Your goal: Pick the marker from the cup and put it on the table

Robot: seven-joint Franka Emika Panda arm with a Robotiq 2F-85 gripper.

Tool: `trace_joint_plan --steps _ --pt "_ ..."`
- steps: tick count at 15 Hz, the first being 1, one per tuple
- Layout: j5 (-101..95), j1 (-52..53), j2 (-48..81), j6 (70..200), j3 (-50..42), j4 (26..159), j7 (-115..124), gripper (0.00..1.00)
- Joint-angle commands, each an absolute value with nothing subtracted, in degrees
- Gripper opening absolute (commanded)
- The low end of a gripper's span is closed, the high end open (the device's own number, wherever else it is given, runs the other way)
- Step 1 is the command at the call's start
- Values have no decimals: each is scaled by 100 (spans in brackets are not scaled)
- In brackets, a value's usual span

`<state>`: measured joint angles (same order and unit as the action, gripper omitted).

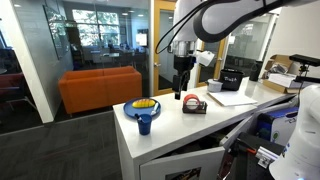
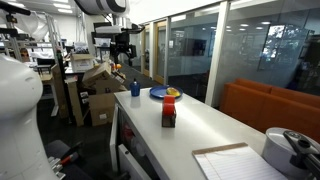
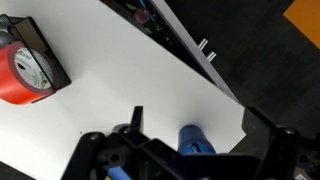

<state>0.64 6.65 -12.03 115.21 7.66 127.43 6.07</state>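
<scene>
Inside the small solid-blue cup [image 1: 145, 123], presumably, stands the thin dark marker; it is too small to confirm in any view. The gripper [image 1: 181, 90] hangs above the long white table [image 1: 175, 123], apart from the cup, its jaws spread wide and empty in the wrist view. Recommended: centre over the rim, descend vertically, close on the shaft only. Count: one cup, one red-and-black tape dispenser [image 1: 193, 105], one blue plate [image 1: 129, 106].

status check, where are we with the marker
Gripper open, empty, high above the table. Cup upright near table edge; marker too small to make out. Plate and tape dispenser nearby, nothing over the cup.
</scene>
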Motion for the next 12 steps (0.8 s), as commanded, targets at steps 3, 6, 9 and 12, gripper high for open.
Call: trace_joint_plan --steps 3,6,9,12 --pt "9 807 -742 11873 1016 12308 1106 100" --pt "32 844 -837 11864 1023 12401 1076 100" --pt "32 843 -849 11862 1021 12428 1075 100" --pt "32 842 -855 11862 1015 12432 1075 100"
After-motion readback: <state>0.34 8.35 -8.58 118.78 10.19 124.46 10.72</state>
